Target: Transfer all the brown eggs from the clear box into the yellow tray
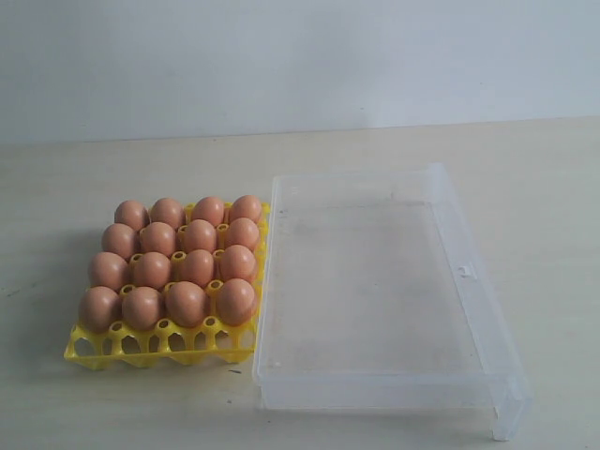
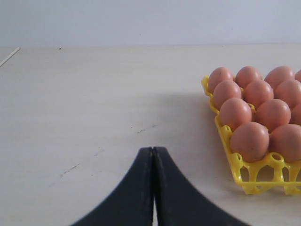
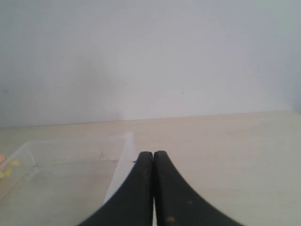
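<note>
Sitting in the tray, sixteen eggs lie just beside the box on the counter; left tool and right tool are pressed together, apart from the tray.

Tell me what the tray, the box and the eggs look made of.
Yellow tray: glossy moulded plastic, judging by its uniform bright colour and open lattice. Clear box: transparent hard plastic; the table shows through. Brown eggs: smooth, faintly shiny shells; real or imitation, cannot tell.
</note>
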